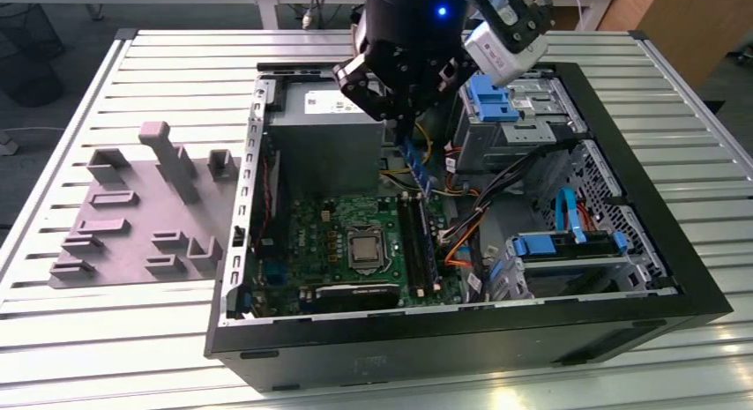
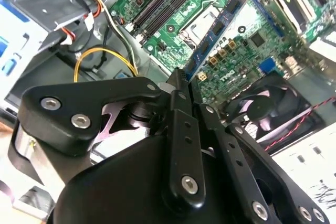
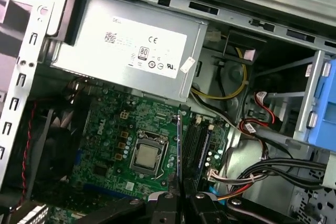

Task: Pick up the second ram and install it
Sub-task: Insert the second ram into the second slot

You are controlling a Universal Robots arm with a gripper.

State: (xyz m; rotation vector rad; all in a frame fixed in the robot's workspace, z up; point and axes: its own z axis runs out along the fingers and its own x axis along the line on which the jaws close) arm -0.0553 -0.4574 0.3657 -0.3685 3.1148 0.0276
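Observation:
The second ram (image 1: 414,161) hangs on edge inside the open computer case, above the motherboard (image 1: 341,242). My gripper (image 1: 401,128) is shut on its upper end. In the second wrist view the ram (image 2: 220,24) runs out from between the black fingers (image 2: 181,108) toward the board, dark with small chips. In the first wrist view the ram (image 3: 179,145) shows edge-on as a thin line. There it stands beside the long black slots (image 3: 197,140) and apart from them. The gripper (image 3: 181,199) sits just behind it.
The grey power supply (image 1: 324,137) fills the case's far left corner, and the CPU socket (image 1: 367,249) lies beside the slots (image 1: 414,242). Blue drive cages (image 1: 565,242) and loose cables (image 1: 471,225) crowd the exterior view's right. A grey holder plate (image 1: 141,207) lies outside the case on the slatted table.

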